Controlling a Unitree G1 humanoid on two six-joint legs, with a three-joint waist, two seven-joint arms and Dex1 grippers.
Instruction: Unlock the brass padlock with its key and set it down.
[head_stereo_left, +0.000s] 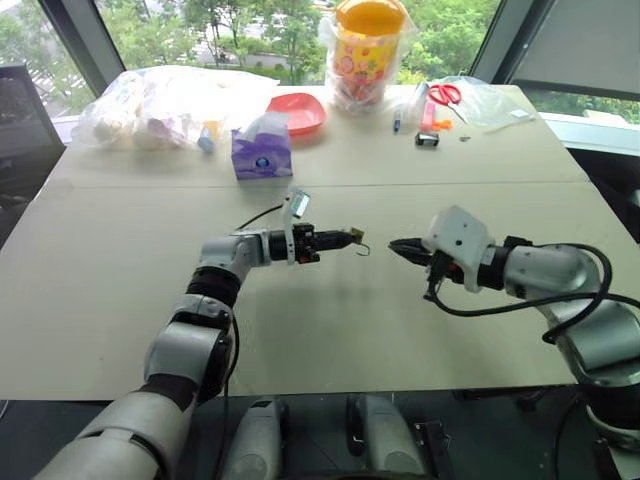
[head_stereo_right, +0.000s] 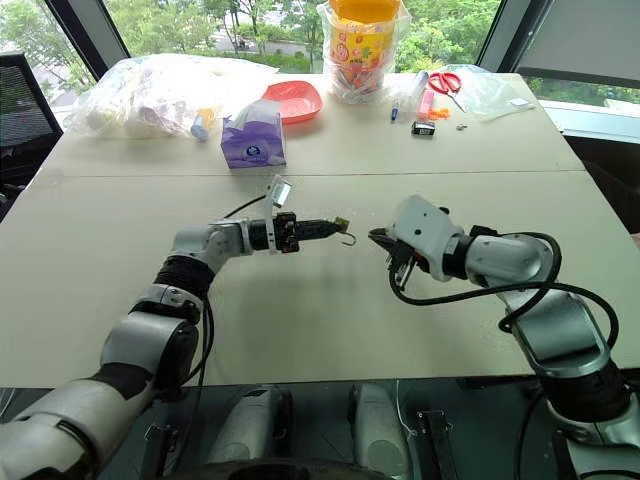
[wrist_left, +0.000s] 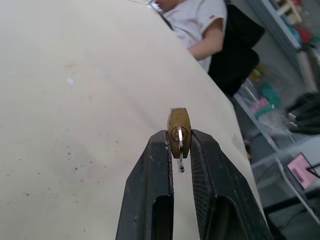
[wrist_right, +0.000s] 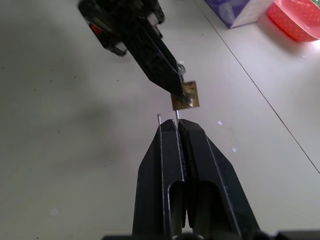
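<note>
My left gripper (head_stereo_left: 350, 238) is shut on the brass padlock (wrist_left: 179, 131), pinching its golden body at the fingertips above the middle of the table (head_stereo_left: 120, 300). The padlock's thin silvery shackle (head_stereo_left: 363, 248) juts out as a small hook toward my right gripper (head_stereo_left: 393, 244). That gripper is shut and points left at the padlock (wrist_right: 185, 95), its tips just short of the shackle (wrist_right: 177, 115). The key is hidden; I cannot tell whether it sits between the right fingers (wrist_right: 192, 150).
Along the far edge stand a purple tissue box (head_stereo_left: 262, 150), a red bowl (head_stereo_left: 298, 112), a bagged yellow-lidded jar (head_stereo_left: 368, 50), clear plastic bags (head_stereo_left: 165, 105), red scissors (head_stereo_left: 445, 95) and a small black clip (head_stereo_left: 427, 139). A person (wrist_left: 197, 25) sits beyond the table.
</note>
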